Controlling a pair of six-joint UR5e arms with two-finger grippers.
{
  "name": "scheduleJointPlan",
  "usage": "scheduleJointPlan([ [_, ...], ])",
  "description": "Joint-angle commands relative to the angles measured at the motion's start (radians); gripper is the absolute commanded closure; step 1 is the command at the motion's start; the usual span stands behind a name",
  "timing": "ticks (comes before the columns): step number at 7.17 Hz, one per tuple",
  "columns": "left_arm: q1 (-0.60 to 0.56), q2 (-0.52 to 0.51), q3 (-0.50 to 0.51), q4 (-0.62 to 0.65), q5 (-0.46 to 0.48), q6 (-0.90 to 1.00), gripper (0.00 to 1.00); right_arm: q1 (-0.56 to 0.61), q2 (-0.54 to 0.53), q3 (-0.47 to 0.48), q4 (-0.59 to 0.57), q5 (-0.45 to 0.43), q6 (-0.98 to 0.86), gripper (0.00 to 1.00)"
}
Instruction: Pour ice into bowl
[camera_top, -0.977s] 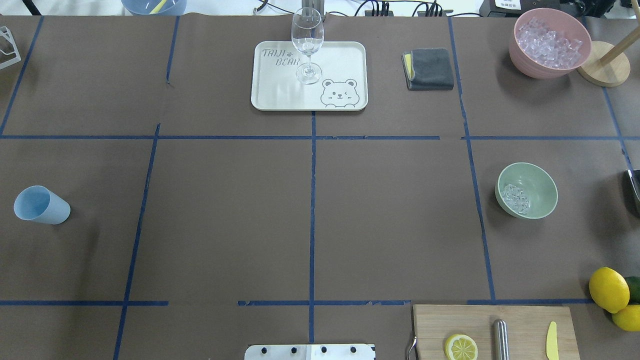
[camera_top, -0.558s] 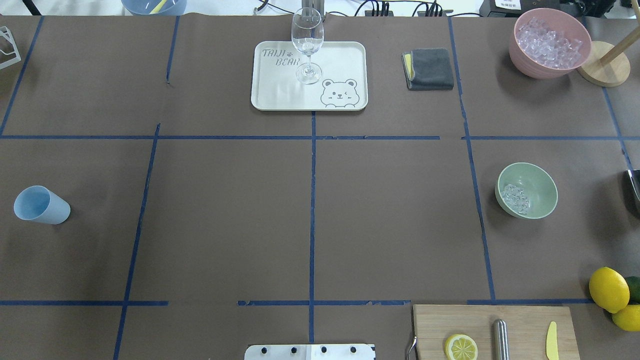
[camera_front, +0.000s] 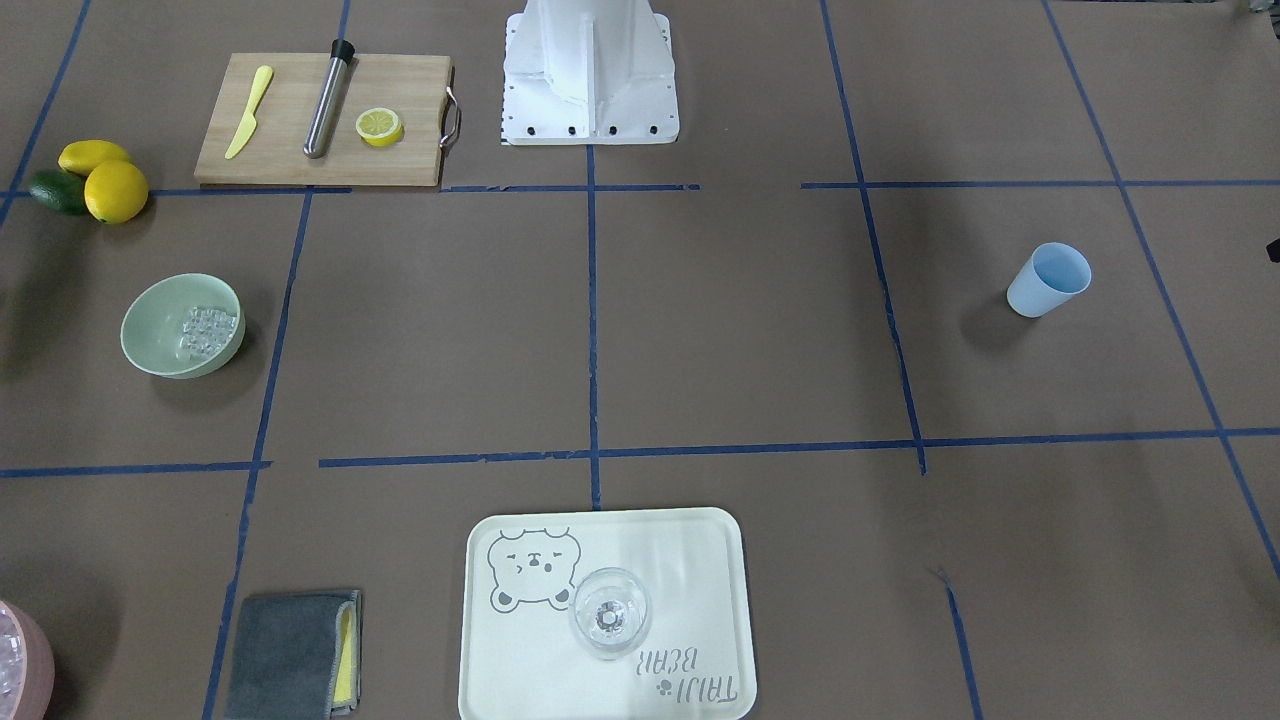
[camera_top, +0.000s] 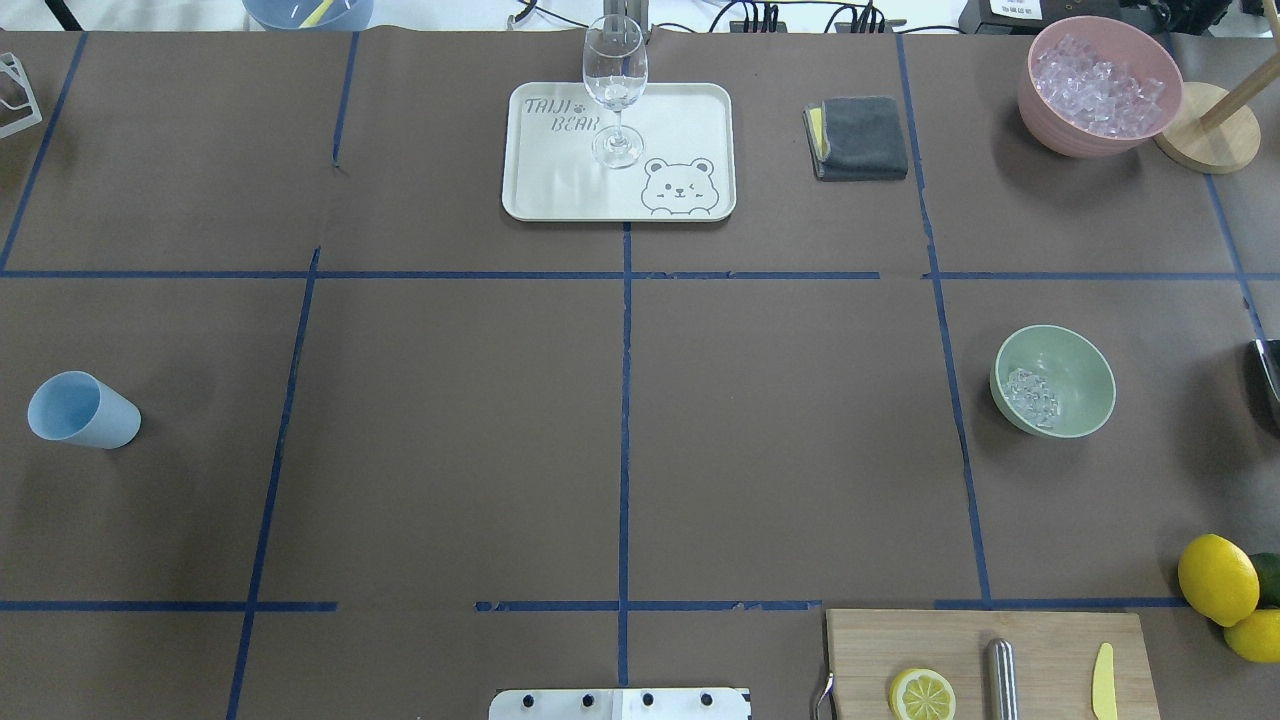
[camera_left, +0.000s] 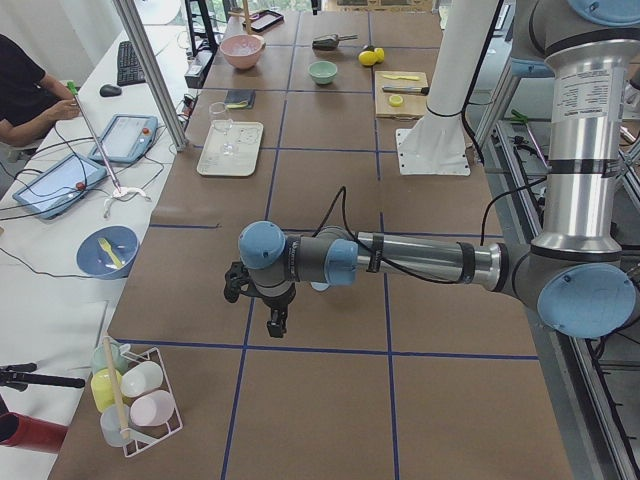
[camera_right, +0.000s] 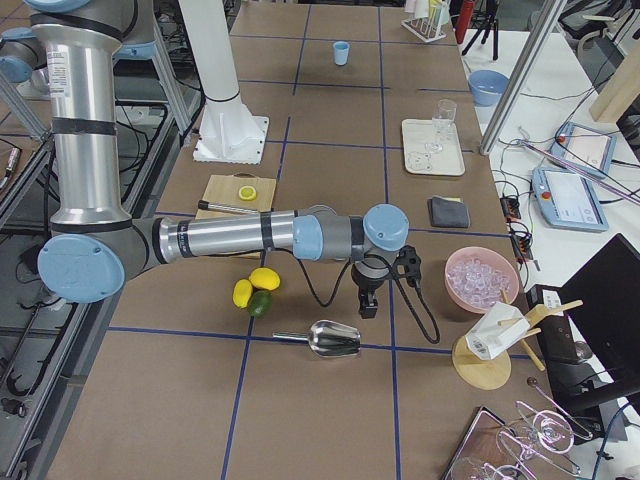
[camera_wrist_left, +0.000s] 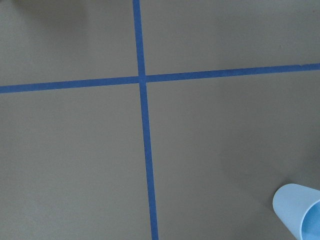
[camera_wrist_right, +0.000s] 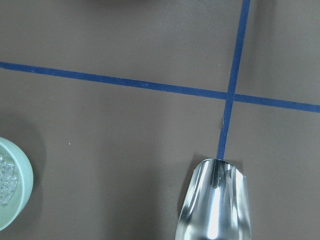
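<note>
The mint-green bowl (camera_top: 1053, 381) stands on the right of the table, with a small heap of clear ice (camera_top: 1032, 396) inside; it also shows in the front view (camera_front: 182, 325) and at the right wrist view's edge (camera_wrist_right: 10, 190). A pink bowl (camera_top: 1098, 85) at the far right holds much more ice. A metal scoop (camera_wrist_right: 215, 200) lies empty on the table. My right gripper (camera_right: 366, 300) hangs between bowl and scoop; it shows only in the right side view, so I cannot tell whether it is open or closed. My left gripper (camera_left: 273, 322) hangs near the blue cup (camera_top: 83, 411); likewise I cannot tell.
A tray (camera_top: 690, 110) with a wine glass (camera_top: 614, 90) is at the back middle, with a grey cloth (camera_top: 860, 137) beside it. A cutting board (camera_top: 1050, 640) holds a lemon half, a metal rod and a yellow knife. Lemons (camera_top: 1217, 578) lie at the right edge.
</note>
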Motion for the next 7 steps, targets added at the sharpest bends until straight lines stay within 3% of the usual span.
scheduleJointPlan([
  [1,0.0,-0.005,0.001,0.0,-0.001,0.0,0.0,0.0,-0.002,0.002,0.002,-0.001,0.01,0.0],
  [4,0.0,-0.005,0.001,0.0,-0.001,0.0,0.0,-0.002,0.01,0.015,0.01,-0.004,0.196,0.0],
  [7,0.002,-0.023,0.01,-0.003,0.005,0.0,0.0,-0.002,-0.002,0.01,0.062,-0.004,0.201,0.0],
])
